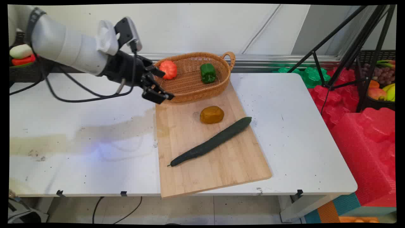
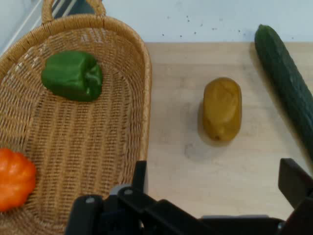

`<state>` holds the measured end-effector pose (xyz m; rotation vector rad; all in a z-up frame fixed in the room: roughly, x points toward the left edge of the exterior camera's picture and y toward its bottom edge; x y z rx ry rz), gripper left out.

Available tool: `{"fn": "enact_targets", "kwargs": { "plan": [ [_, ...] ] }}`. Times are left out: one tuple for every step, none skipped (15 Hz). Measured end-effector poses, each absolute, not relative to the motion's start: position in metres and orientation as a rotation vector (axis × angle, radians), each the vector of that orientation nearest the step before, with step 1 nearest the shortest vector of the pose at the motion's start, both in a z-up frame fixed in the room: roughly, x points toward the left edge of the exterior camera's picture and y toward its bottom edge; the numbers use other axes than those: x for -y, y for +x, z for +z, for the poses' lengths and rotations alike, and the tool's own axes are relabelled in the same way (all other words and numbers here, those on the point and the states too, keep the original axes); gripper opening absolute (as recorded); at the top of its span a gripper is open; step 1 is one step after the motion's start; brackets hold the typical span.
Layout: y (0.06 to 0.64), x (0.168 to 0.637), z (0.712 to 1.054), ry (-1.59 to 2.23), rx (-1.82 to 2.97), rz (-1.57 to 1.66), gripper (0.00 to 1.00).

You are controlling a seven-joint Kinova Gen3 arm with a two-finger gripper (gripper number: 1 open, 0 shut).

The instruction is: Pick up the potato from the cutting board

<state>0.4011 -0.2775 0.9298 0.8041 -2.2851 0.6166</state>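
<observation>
My gripper [image 1: 168, 85] [image 2: 217, 185] hovers open at the near left end of the wicker basket [image 1: 190, 90] [image 2: 145, 93], above the back left corner of the wooden cutting board [image 1: 218, 164] [image 2: 195, 161]. Nothing is between its fingers. Inside the basket lie an orange pumpkin-like vegetable [image 1: 168, 69] [image 2: 14, 178], close to my upper finger, and a green bell pepper [image 1: 208, 72] [image 2: 72, 75]. On the board, a brownish-yellow potato [image 1: 211, 114] [image 2: 222, 108] rests ahead of the gripper. A long dark cucumber [image 1: 211, 141] [image 2: 287, 81] lies diagonally beyond it.
The white table [image 1: 79, 152] carries a brownish stain left of the board. A black tripod [image 1: 345, 53] stands at the right, with red foam blocks [image 1: 364, 139] and a fruit basket [image 1: 381, 79] off the table's right edge. A dark crate with food items [image 1: 22, 63] sits at the back left.
</observation>
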Motion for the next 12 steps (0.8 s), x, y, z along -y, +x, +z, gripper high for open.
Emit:
{"fn": "enact_targets", "kwargs": {
  "plan": [
    [0.395,0.282,0.929,0.807,2.286,0.617,1.0],
    [0.388,0.289,0.927,0.811,2.289,0.615,1.0],
    [0.379,0.297,0.925,0.816,2.296,0.613,1.0],
    [0.373,0.303,0.923,0.817,2.303,0.611,1.0],
    [0.367,0.309,0.92,0.817,2.311,0.608,1.0],
    [0.359,0.316,0.916,0.816,2.325,0.604,1.0],
    [0.35,0.325,0.911,0.813,2.342,0.596,1.0],
    [0.341,0.334,0.905,0.813,2.357,0.586,1.0],
    [0.334,0.341,0.899,0.813,2.371,0.577,1.0],
    [0.329,0.346,0.895,0.814,2.38,0.571,1.0],
    [0.322,0.354,0.89,0.814,2.394,0.56,1.0],
    [0.314,0.362,0.882,0.812,2.41,0.546,1.0]
  ]
}}
